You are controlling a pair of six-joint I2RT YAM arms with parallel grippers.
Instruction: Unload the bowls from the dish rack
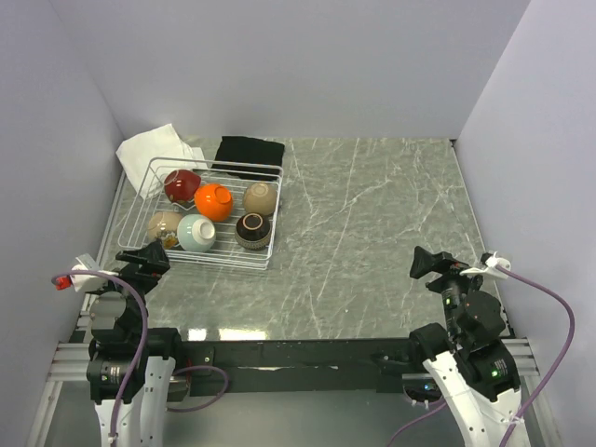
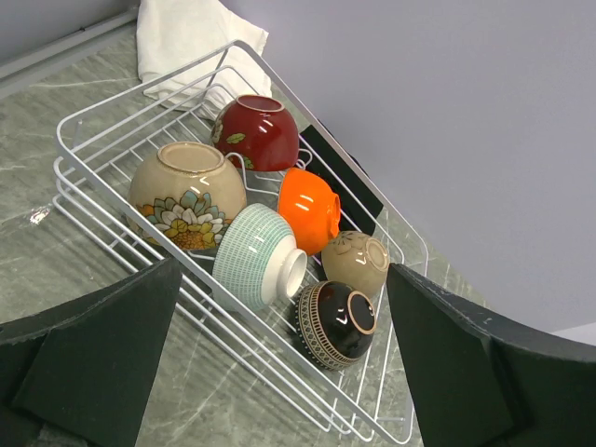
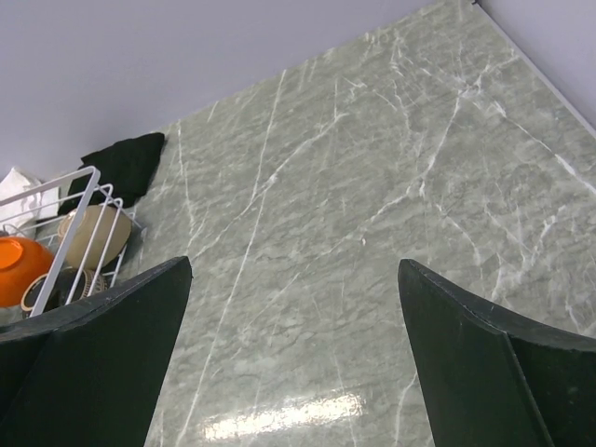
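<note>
The white wire dish rack (image 1: 223,262) stands at the far left of the table with all six bowls in it. The back row holds the dark red (image 1: 182,184), orange (image 1: 213,201) and beige (image 1: 261,197) bowls. The front row holds the tan-brown (image 1: 165,224), pale teal (image 1: 196,233) and dark brown (image 1: 253,230) bowls. My left gripper (image 1: 151,255) is open and empty, just in front of the rack's near left corner. The left wrist view shows the rack (image 2: 102,107) and the teal bowl (image 2: 256,265) ahead of it. My right gripper (image 1: 425,264) is open and empty over bare table at the near right.
A white cloth (image 1: 154,149) lies behind the rack's left corner and a black cloth (image 1: 249,151) behind its right end. Grey walls close in the left, back and right sides. The marble tabletop (image 1: 372,233) stretches right of the rack.
</note>
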